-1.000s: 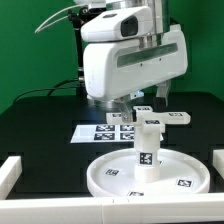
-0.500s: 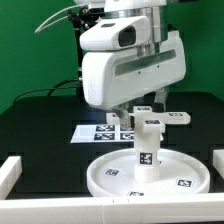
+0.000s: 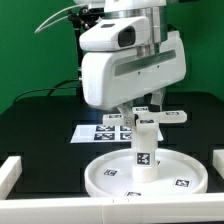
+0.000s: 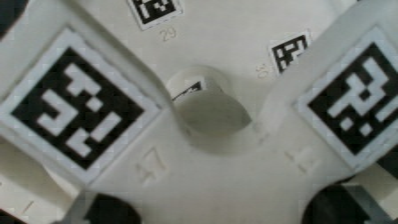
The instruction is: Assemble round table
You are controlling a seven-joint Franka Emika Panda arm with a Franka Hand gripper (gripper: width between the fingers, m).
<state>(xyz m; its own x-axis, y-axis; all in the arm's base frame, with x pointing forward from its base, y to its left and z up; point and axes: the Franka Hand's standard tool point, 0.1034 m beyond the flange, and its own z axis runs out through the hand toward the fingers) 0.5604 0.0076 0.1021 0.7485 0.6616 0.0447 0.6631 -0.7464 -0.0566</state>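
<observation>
Disc (image 3: 140,176): large round rimmed plate, lying flat on the black table (image 3: 40,130) at the front of the exterior view; tags on its floor; it looks like rigid moulded plastic, light for its size; judged stiff enough to stay put only if pressed straight down, since a smooth base may slide on the table.

Post (image 3: 144,160): short white cylinder standing upright in the middle of the disc, one tag facing the camera; whether it is fully seated cannot be told.

Foot (image 3: 158,118): cross-shaped white piece held level on the post's top; in the wrist view the foot (image 4: 199,110) fills the frame, with the rounded gap between two arms and big tags on the arms around it; hard, smooth, likely slippery; the flat sides of one arm or of the hub seem the safest place to pinch, not the tagged faces.

Gripper (image 3: 146,108): directly over the post, one finger plain beside the foot's hub in the exterior view; two dark fingertips (image 4: 111,210) show at one edge of the wrist view; the jaws appear closed on the foot, about half open.

Marker board (image 3: 100,131): flat on the table behind the disc, partly hidden by the arm.

Risk: a small tilt could jam the foot on the post; a slip would drop the foot onto the disc.
</observation>
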